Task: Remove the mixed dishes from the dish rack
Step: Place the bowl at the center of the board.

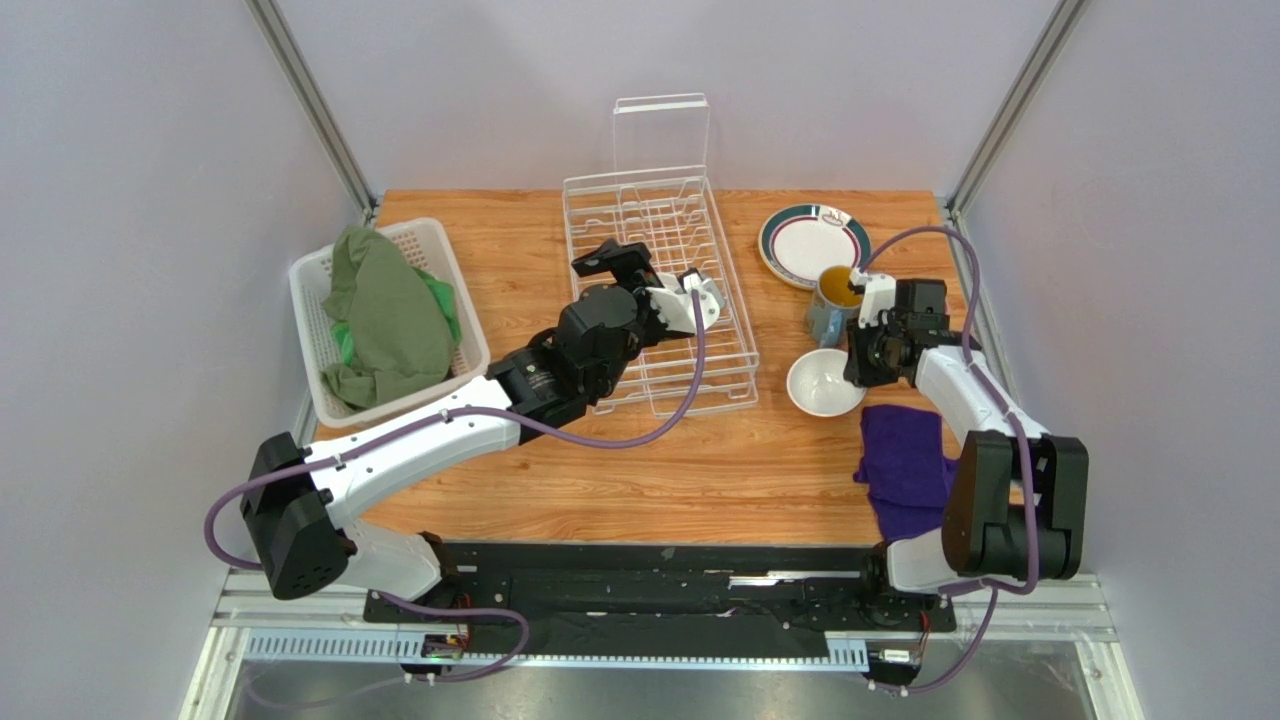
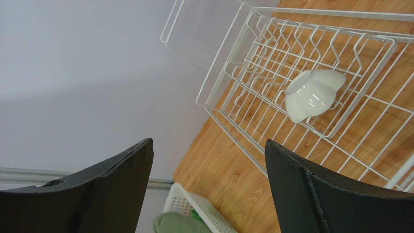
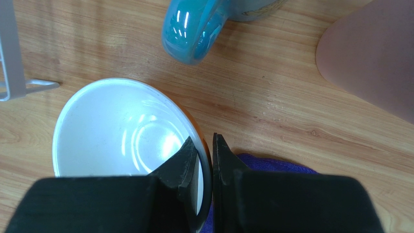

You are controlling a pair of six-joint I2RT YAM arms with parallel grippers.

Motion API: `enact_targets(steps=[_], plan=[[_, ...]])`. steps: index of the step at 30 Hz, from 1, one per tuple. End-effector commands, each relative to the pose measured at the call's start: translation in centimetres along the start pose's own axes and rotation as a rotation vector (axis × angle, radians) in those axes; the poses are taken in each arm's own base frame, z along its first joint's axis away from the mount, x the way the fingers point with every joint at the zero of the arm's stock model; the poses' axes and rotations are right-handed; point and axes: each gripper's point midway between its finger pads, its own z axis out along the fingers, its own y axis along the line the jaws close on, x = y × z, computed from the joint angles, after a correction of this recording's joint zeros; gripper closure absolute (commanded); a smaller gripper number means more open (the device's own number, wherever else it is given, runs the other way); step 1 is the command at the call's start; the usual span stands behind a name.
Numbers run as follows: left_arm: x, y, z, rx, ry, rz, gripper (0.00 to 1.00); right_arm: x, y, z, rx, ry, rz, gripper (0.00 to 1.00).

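R gripper: pinches thin rim of glossy round bowl. L gripper: spread wide, empty, above wire rack w/ glazed white cup.

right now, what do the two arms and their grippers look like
Both arms are alike: the left arm and right arm have white links between bulky black joints, each trailed by a loose purple cable. The left gripper and right gripper carry matte black, wedge-shaped fingers. Small pale markings show on a black joint of the left arm.
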Motion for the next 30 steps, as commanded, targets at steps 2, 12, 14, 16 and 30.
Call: enact_targets(steps=[2,12,14,16,30], plan=[[-0.1,-0.2,0.4,-0.007,-0.014,-0.039,0.08,-1.8,-0.6,1.0,0.005,-0.081,-0.006,1.00],[0.0,-0.6,0.5,0.006,-0.011,-0.038,0.08,-0.3,-0.6,3.0,-0.018,-0.031,-0.001,1.00],[0.1,-0.6,0.5,0.008,-0.009,-0.036,0.08,-0.3,-0.6,3.1,-0.021,-0.026,0.003,1.00],[0.1,-0.8,0.6,0.010,-0.006,-0.034,0.08,-0.1,-0.6,3.2,-0.021,-0.017,0.009,1.00],[0.7,-1.9,1.0,0.033,0.009,-0.014,0.08,1.9,-0.9,3.4,-0.013,0.097,0.026,0.70]])
